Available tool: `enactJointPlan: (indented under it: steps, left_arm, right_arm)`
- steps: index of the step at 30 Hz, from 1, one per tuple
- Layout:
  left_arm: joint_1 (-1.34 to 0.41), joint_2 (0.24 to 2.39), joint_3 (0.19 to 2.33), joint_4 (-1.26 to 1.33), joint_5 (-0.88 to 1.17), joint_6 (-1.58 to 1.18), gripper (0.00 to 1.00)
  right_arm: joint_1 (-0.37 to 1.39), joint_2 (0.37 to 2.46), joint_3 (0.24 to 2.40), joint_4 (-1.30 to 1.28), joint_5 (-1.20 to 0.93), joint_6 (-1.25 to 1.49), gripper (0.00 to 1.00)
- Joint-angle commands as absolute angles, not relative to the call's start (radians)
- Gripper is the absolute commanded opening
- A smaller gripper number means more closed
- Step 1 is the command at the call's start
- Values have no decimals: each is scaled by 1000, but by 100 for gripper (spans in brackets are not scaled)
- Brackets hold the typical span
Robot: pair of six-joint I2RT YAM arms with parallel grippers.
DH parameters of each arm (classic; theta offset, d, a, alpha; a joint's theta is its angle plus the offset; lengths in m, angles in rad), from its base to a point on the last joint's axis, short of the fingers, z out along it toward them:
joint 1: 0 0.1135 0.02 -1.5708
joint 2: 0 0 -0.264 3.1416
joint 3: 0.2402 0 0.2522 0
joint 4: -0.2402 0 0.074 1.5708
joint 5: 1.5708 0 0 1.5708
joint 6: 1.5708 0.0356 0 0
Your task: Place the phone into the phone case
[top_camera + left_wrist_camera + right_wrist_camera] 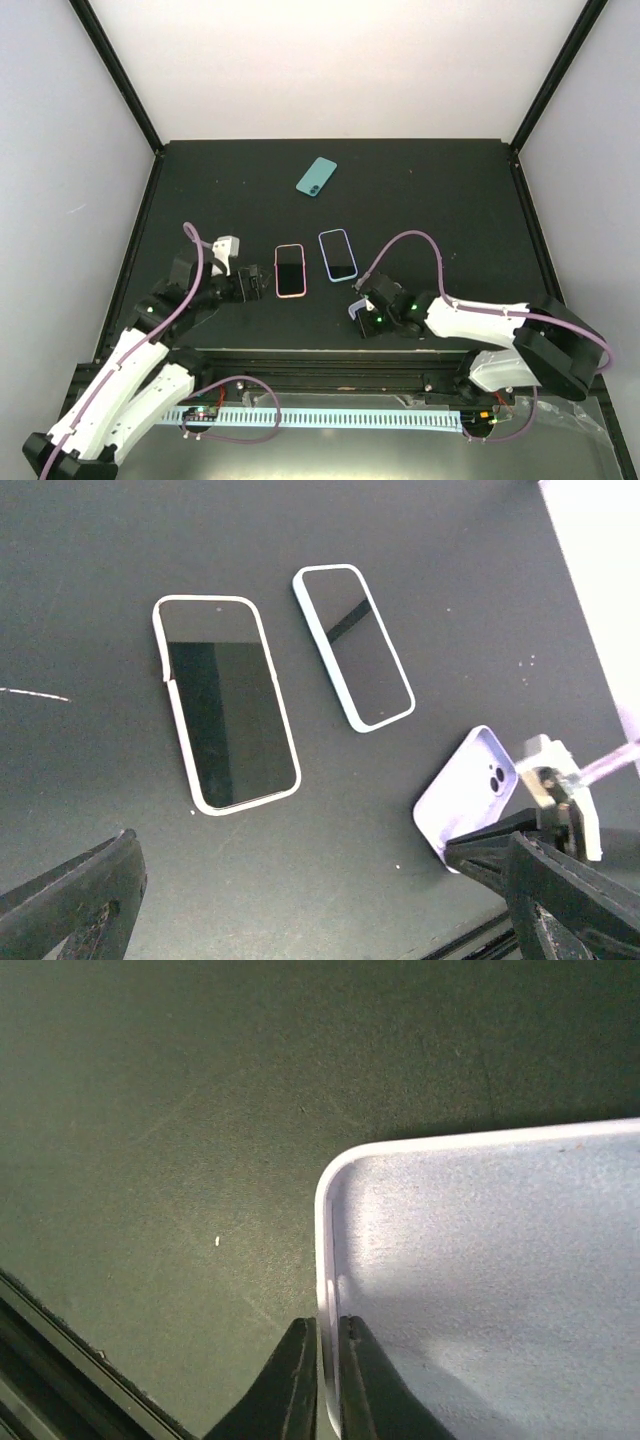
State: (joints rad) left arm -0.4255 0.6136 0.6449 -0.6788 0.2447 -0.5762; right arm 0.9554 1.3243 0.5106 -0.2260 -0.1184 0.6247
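The teal-green phone (316, 177) lies back up at the far middle of the black table, away from both grippers. My right gripper (362, 312) is shut on the rim of the pale lavender phone case (356, 311) and holds it tilted near the front edge. In the right wrist view the fingertips (300, 1360) pinch the case's side wall (480, 1260). The left wrist view shows the case (468, 795) with its camera cut-out. My left gripper (260, 281) is open and empty beside the pink-rimmed phone; its jaws (320, 900) stand wide apart.
A pink-rimmed phone (289, 270) and a light blue-rimmed phone (338, 255) lie screen up side by side between the grippers; both show in the left wrist view (225, 702) (354, 646). The table's front rail (330, 355) runs just in front of the case.
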Motion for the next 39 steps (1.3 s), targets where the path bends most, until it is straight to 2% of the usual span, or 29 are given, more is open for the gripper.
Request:
enactJointPlan:
  steps: [1, 8, 12, 18, 20, 26, 30, 35, 39]
  left_arm:
    - [-422, 667, 683, -625, 216, -562, 99]
    - [-419, 839, 747, -492, 80, -474, 99]
    - [-410, 1006, 826, -407, 26, -439, 99]
    - [-388, 1326, 1069, -379, 36, -402, 99]
    - [-378, 1441, 1158, -382, 49, -394, 99]
    - [-340, 1798, 1491, -448, 114, -385, 99]
    - [-336, 2043, 1792, -585, 27, -380, 99]
    - [-315, 2312, 2120, -670, 82, -371, 99]
    - [-276, 2427, 2208, -601, 204, -444, 99]
  right_arm:
    - [962, 1265, 506, -244, -103, 609, 14]
    - [960, 1118, 558, -341, -34, 645, 41]
    - [960, 1007, 631, -433, 37, 647, 64]
    - [958, 829, 710, -563, 168, 675, 93]
    - [957, 777, 710, -566, 186, 692, 98]
    - [954, 682, 704, -563, 198, 734, 100]
    - [954, 678, 724, -573, 209, 724, 100]
    - [952, 682, 760, -585, 218, 707, 100]
    - [953, 688, 775, -589, 221, 699, 100]
